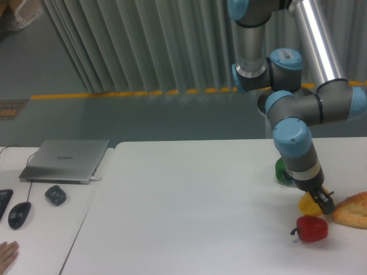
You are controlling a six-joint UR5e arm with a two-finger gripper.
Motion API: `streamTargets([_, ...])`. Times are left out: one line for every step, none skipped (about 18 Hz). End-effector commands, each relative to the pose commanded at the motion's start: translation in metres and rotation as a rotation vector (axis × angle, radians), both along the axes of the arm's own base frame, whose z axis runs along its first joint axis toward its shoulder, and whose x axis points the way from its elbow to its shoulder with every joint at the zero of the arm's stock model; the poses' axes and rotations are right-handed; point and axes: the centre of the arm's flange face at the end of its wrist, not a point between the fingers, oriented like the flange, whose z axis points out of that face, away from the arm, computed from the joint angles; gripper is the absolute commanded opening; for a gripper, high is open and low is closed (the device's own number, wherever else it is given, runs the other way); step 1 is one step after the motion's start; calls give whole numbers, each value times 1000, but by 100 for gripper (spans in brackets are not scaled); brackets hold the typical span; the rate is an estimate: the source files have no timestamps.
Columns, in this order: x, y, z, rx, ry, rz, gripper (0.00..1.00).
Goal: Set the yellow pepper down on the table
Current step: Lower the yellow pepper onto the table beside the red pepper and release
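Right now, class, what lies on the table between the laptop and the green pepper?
Nothing: in the fixed camera view, only bare white table lies between the laptop and the green pepper.

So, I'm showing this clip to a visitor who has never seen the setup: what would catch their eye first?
Probably the big grey-and-blue arm leaning in from the upper right, its gripper closed on the yellow pepper low over the table near the right edge. Next, the bright colours crowded there: a red pepper just below it, a green pepper half hidden behind the arm, and a bread loaf at the far right.
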Motion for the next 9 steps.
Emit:
streamTargets([0, 0, 1, 0, 0, 0, 100])
streamTargets([0, 0, 5, 5, 3, -1, 100])
streamTargets([-1, 0, 9, 14, 2, -1, 100])
streamTargets([0, 0, 9, 15, -1, -4, 100])
streamTargets([-1, 0, 9, 24, -9, -4, 100])
streamTargets([0, 2, 15, 61, -29, 6, 100])
streamTargets([1, 5, 27, 116, -55, 13, 100])
streamTargets([4, 8, 44, 186, -87, 16, 100])
streamTargets([6, 7, 57, 246, -121, 12, 100])
